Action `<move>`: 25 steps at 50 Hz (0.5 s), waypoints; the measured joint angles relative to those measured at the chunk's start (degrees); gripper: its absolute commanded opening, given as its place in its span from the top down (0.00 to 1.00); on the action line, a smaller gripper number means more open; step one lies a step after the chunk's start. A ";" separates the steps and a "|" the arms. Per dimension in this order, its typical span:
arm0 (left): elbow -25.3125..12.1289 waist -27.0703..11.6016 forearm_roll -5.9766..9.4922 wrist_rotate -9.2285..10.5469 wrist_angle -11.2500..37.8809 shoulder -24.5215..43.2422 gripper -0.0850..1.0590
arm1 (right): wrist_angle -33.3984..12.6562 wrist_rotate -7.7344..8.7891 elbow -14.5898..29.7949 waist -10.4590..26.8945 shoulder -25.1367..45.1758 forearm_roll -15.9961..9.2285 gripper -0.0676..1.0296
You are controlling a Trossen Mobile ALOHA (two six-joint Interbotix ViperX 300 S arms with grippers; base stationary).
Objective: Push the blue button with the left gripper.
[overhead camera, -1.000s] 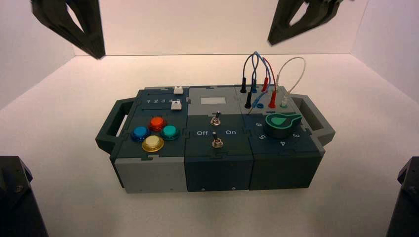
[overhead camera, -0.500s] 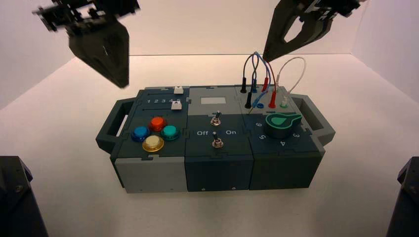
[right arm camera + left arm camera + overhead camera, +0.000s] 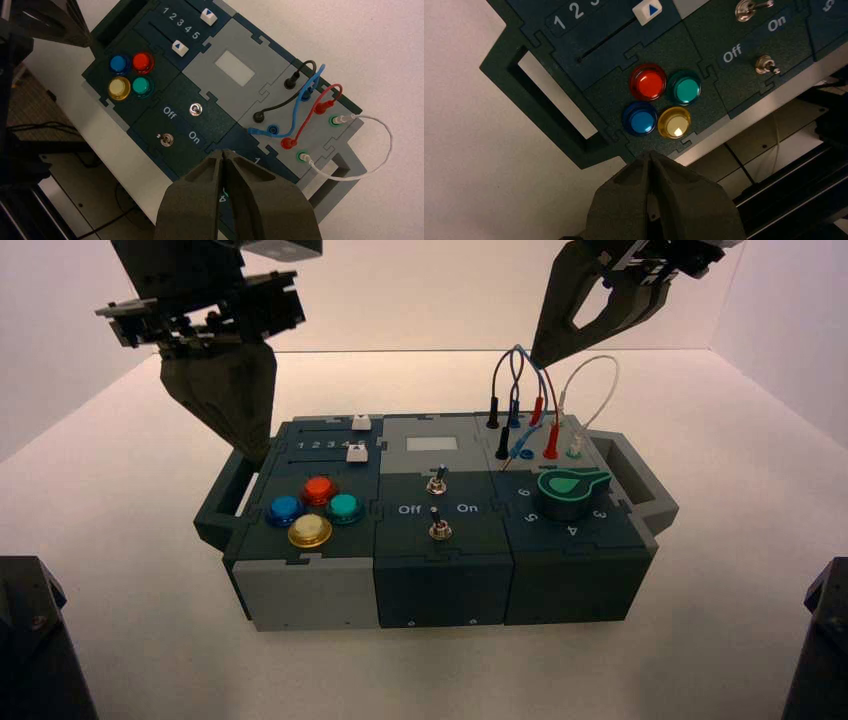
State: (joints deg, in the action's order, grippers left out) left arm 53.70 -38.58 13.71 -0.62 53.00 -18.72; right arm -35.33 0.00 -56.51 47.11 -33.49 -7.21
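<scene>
Approach step, seemingly: black, wedge-shaped left gripper (image 3: 258,448), tips pressed together, above far-left part of dark grey box (image 3: 440,590); round blue button (image 3: 285,508) near left. Next: nearer, rightward, then down. Black right gripper (image 3: 540,358), closed, far right.

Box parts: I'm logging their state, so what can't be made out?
- Green-edged knob: right wrist view, mostly hidden behind the right gripper, raised above the box; left wrist view, beyond the edge.
- Left handle, far end: high view, partly hidden behind the left gripper, hanging there.
</scene>
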 measured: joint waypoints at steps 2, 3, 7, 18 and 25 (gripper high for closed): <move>0.00 0.00 0.00 0.00 -0.09 0.18 0.95 | 0.00 0.00 0.00 0.00 0.00 0.00 0.96; 0.00 -0.09 0.00 0.00 -0.18 0.62 0.95 | 0.00 0.00 0.00 -0.09 0.00 0.00 0.96; 0.00 -0.09 0.00 -0.09 -0.44 1.41 0.95 | 0.00 0.00 0.00 0.00 0.00 -0.09 0.96; 0.00 -0.62 0.00 0.00 -0.88 3.16 0.95 | 0.00 0.00 0.00 0.53 0.00 -0.35 0.96; -0.09 -1.32 0.00 0.00 -1.41 4.22 0.95 | 0.00 0.00 0.00 1.93 0.09 -0.35 0.96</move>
State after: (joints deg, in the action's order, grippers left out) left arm 53.61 -39.90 13.71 -0.62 51.59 -14.50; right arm -35.33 0.00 -56.51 49.04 -33.40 -7.56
